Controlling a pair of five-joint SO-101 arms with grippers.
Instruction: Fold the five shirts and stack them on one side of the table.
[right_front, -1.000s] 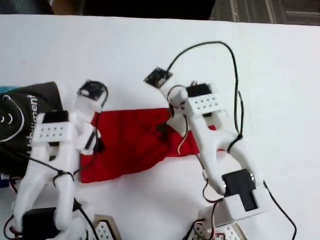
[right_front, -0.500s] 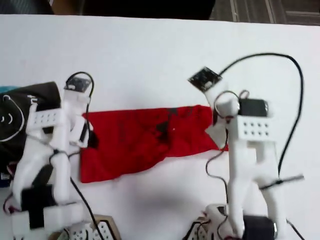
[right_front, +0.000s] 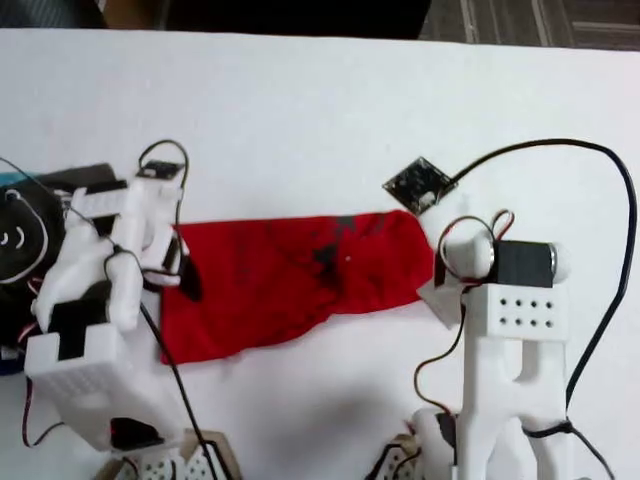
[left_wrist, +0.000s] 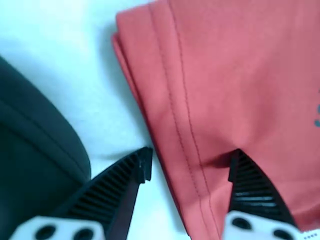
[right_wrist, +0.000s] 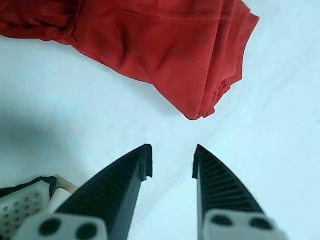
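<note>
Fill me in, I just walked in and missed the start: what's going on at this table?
A robot is folding shirts. A red fabric shirt lies folded into a long strip on the white table. The left hand is open, straddling the shirt's stitched edge next to a black printed shirt. The right hand is open over bare table just off the other end, holding nothing.
</note>
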